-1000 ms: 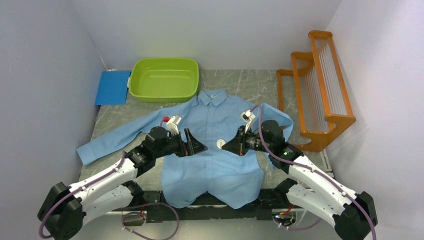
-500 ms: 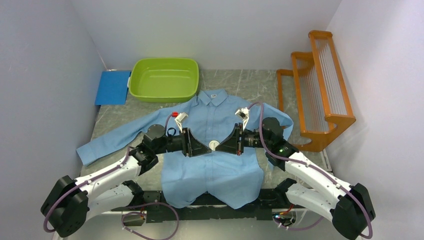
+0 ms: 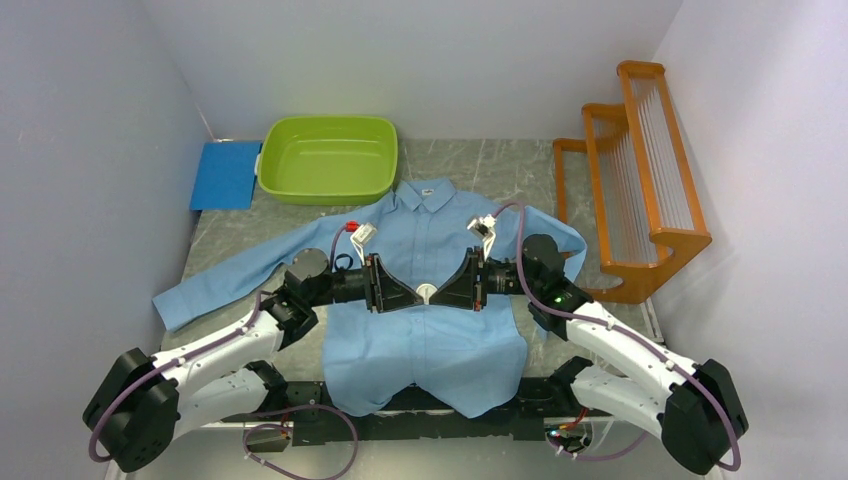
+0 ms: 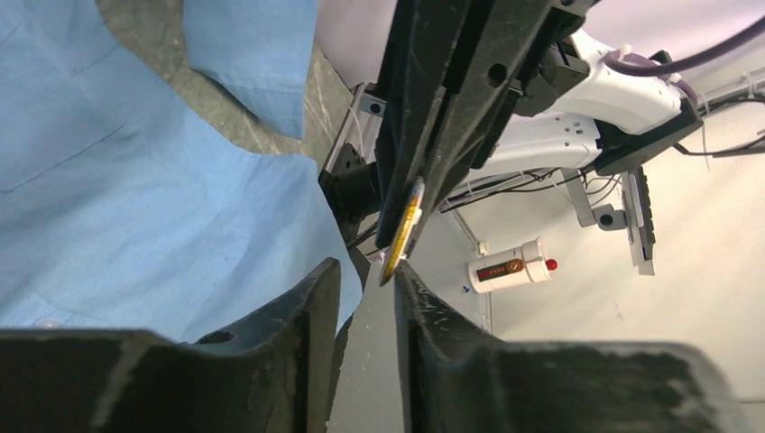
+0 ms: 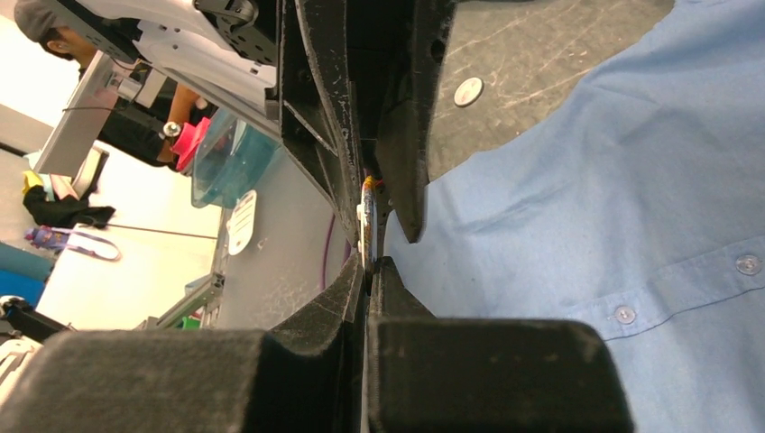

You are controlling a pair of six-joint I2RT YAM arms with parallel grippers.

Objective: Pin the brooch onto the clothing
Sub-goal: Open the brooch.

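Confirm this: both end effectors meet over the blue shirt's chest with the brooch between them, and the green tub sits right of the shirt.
Wrong on the tub: the top external view shows the green tub beyond the collar of the shirt, just left of centre. The rest stands.

Seen from above, the small round white brooch is too small to show any pin, clasp or pattern. The black two-finger left gripper and the black two-finger right gripper cover the chest of the light blue long-sleeved button-up shirt on both sides of it. The right arm hides part of the shirt's right sleeve. Both wrist cameras catch the brooch edge-on only, a thin yellow rim in the left wrist view and a sliver between dark fingers in the right wrist view, so its face is unseen. Whether the left gripper's fingers touch it cannot be told. Each wrist view cuts the shirt off at its edges.
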